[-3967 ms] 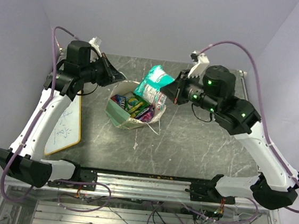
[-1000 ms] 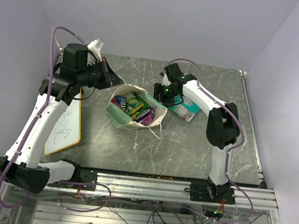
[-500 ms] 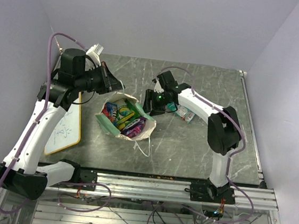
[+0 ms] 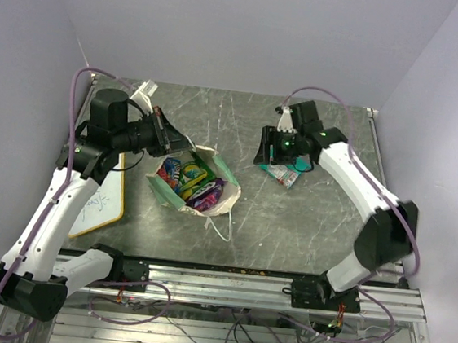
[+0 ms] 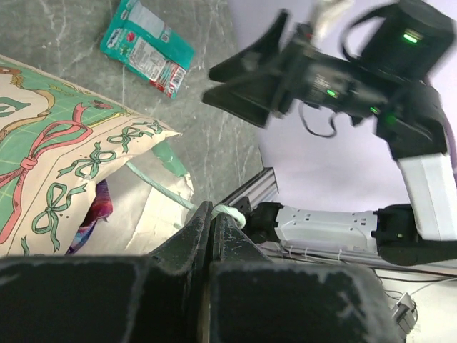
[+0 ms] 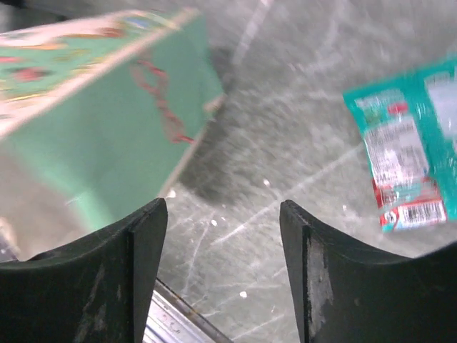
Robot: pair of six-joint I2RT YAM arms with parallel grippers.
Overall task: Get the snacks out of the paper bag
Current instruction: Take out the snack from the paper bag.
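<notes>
Several small crinkly foil packets (image 4: pixel 193 182) in purple, yellow-green and blue lie heaped inside the cream paper bag with mint-green sides (image 4: pixel 164 191). The bag sits open-mouthed on the grey marbled counter (image 4: pixel 314 221), left of centre as we see it from above. One more snack, a teal foil packet (image 4: pixel 282 175), lies flat on the counter to the bag's right, apart from it.

Only the overhead view lets us look down into the bag and count colours. From the left wrist we see just a sliver of purple inside. That view does show what the overhead cannot: the bow-and-ribbon print on the bag's cream face, and the grip itself. The left pincer (image 4: pixel 184 144) is at the bag's far rim, its fingers pressed together on the bag's pale cord handle.

The right pincer (image 4: pixel 262 156) hangs over the counter between the bag and the teal packet. From above we cannot judge its jaws. The right wrist view, though blurred, settles it: the two fingers stand spread with only bare counter in the gap. The bag's mint side is off to one side of that view and the teal packet off to the other, and neither is touched.

Only the overhead view shows a wood-framed whiteboard (image 4: pixel 99 200), which lies flat at the counter's left edge, well apart from the bag.
</notes>
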